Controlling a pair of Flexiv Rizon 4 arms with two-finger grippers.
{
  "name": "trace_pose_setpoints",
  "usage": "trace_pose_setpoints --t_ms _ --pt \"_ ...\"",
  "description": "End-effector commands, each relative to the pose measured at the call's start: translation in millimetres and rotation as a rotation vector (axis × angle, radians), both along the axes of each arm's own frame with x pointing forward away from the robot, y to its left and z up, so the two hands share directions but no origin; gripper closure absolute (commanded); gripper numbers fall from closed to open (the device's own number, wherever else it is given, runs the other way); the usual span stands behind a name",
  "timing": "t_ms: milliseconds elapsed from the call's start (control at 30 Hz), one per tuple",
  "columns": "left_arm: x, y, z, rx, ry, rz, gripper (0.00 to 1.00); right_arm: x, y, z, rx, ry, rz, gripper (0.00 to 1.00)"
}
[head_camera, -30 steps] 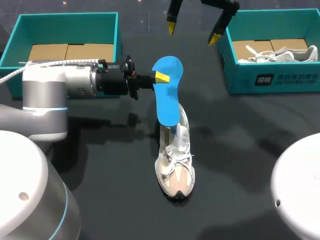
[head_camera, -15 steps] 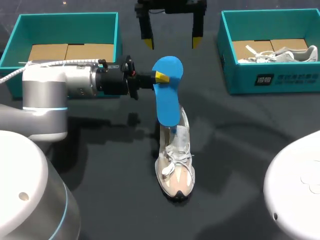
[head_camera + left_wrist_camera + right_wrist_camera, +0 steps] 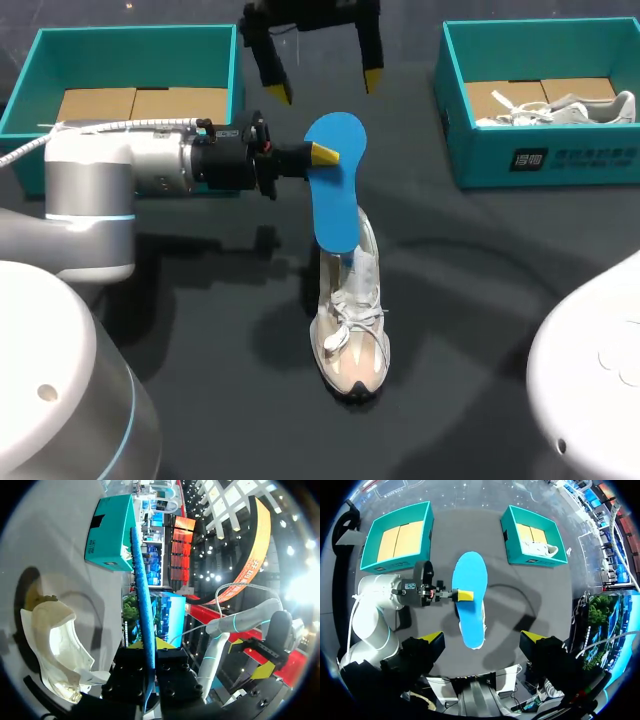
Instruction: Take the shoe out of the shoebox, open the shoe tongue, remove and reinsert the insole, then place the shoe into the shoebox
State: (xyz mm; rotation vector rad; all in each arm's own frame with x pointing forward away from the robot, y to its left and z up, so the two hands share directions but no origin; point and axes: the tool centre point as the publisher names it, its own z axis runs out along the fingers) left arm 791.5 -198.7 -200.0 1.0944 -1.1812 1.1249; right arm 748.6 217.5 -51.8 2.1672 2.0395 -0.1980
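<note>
Our left claw is clamped on a bright blue foam insole, one yellow-tipped finger on each flat face near its wider, rounded end. Our left arm, silver with a black wrist, reaches in level from the left side of the table. The insole hangs on a slant. Its narrower lower end overlaps the opening of a white and beige lace-up sneaker. We cannot tell whether that end sits inside the sneaker.

The sneaker rests on its sole near the middle of the dark, matt table, toe pointing toward the robot's side and laces on top. In the left wrist view the insole shows edge-on as a thin blue strip, with the sneaker lying just beside it.

Our right claw hovers above the far end of the insole. Its two yellow-tipped fingers are spread wide and touch nothing. In its wrist view it looks straight down on the insole and sneaker.

Two teal cardboard shoeboxes stand at the far corners of the table, well apart from the sneaker. The left shoebox holds flat tan cardboard panels. The right shoebox holds a second pale sneaker lying on similar tan panels. Soft shadows of the arms and the sneaker fall across the dark surface.
</note>
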Motion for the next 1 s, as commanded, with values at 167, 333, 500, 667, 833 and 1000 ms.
trace_pose_setpoints --t_ms 167,333,500,667,833,1000 --pt "-0.6 -0.4 -0.4 -0.001 0.000 0.001 1.00 5.4 2.5 -3.3 0.037 0.002 -0.002 0.00" --pt "-0.6 -0.4 -0.4 -0.001 0.000 0.001 1.00 7.7 -0.9 -5.7 0.058 0.004 -0.018 0.00" --pt "-0.6 -0.4 -0.4 -0.001 0.000 0.001 1.00 6.1 -9.8 -5.6 0.086 0.001 -0.039 0.00" --pt "-0.6 -0.4 -0.4 -0.001 0.000 0.001 1.00 4.3 -25.9 -6.3 0.175 -0.001 -0.045 0.00" --pt "-0.6 -0.4 -0.4 -0.001 0.000 0.001 1.00 2.5 -40.9 -10.0 0.270 0.005 -0.048 0.00" --pt "-0.6 -0.4 -0.4 -0.001 0.000 0.001 1.00 -1.2 -50.6 -15.0 0.354 0.003 -0.067 0.00"
